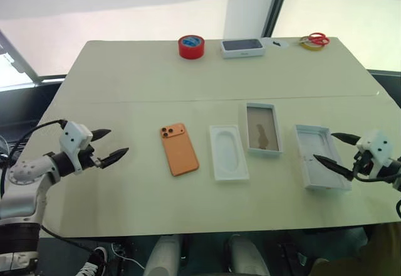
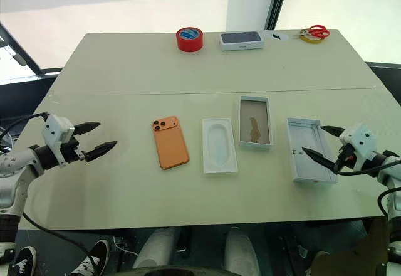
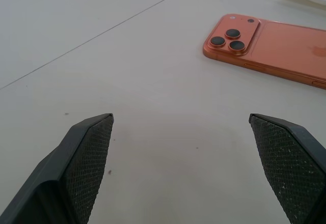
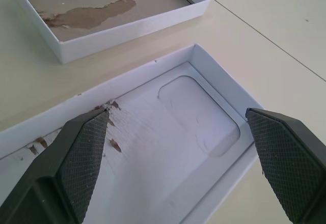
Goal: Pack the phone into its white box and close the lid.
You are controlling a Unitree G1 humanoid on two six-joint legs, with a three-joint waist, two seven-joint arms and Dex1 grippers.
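Plainly, step: nothing packed yet.
Phone [image 1: 178, 148]: flat, left of tray [image 1: 228, 152].
Left gripper [image 1: 110, 145]: wide, empty.
Right gripper [image 1: 336, 153]: wide, over box [image 1: 321, 157].
Next: left grasps phone.

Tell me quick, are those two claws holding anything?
Left gripper: open, holding nothing, beside the phone.
Right gripper: open, holding nothing, over a white box.

A red tape roll [image 1: 192, 46] stands near the table's [image 1: 125, 75] far edge. Just beside it lies a white box with a dark top [image 1: 242, 48]. Red-handled scissors [image 1: 315, 39] rest at the far right corner, on a yellow tape roll [image 1: 307, 45]. A white tray with an oval recess [image 1: 228, 152] lies mid-table.
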